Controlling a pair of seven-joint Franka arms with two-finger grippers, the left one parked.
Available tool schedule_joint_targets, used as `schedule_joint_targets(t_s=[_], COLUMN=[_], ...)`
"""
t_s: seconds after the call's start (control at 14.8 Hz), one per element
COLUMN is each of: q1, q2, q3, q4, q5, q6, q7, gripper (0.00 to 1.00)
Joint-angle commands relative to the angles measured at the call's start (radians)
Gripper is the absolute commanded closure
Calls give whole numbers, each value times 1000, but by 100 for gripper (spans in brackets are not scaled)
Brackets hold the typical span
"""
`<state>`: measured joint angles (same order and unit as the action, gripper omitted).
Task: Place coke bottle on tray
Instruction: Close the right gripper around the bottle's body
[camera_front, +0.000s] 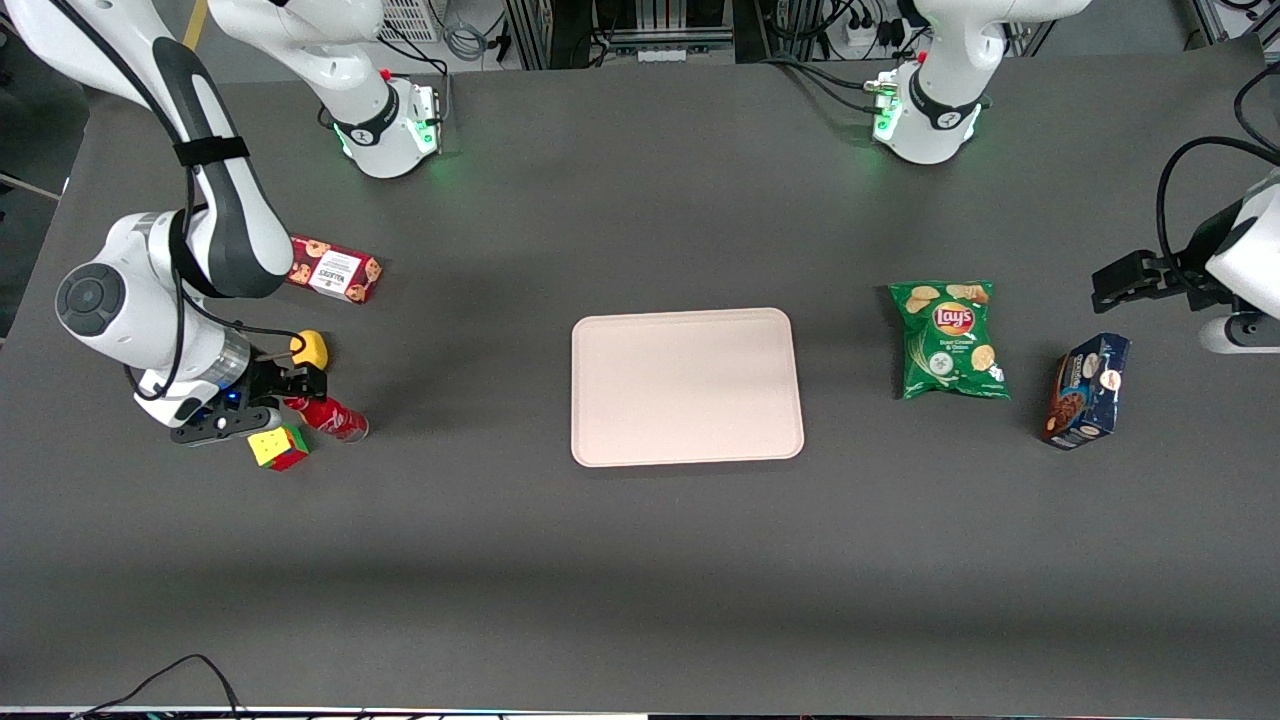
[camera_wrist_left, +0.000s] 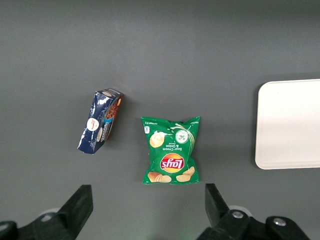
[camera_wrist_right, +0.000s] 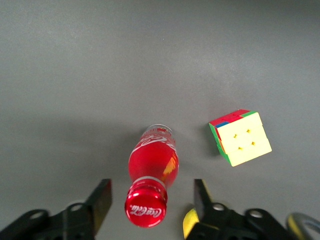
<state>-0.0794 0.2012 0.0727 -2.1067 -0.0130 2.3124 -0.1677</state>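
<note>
Toward working arm's end of table: gripper (camera_wrist_right: 149, 200) lowered, fingers spread either side of coke bottle's (camera_wrist_right: 151, 175) cap, not yet clamped; straddle suits a neck grasp. Bottle beside puzzle cube (camera_wrist_right: 240, 137), well apart from tray (camera_front: 686, 386)

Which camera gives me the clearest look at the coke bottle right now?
The right wrist view: the coke bottle fills it, cap and label plain, standing between the open gripper fingers. In the front view the coke bottle is small, partly hidden by the gripper. The left wrist view misses it.
</note>
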Motion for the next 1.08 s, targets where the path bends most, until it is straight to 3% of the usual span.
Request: schedule_joint_targets(t_s=[0.0, 0.14, 0.81, 1.02], q1=[-8, -8, -6, 3], q2=[-6, -12, -140, -193], q3=[4, 4, 7, 39], q4=[-9, -9, 2, 80], q5=[-12, -12, -10, -1], q6=[16, 13, -111, -247], q7=[-21, -21, -18, 0], gripper=[79, 100, 100, 100])
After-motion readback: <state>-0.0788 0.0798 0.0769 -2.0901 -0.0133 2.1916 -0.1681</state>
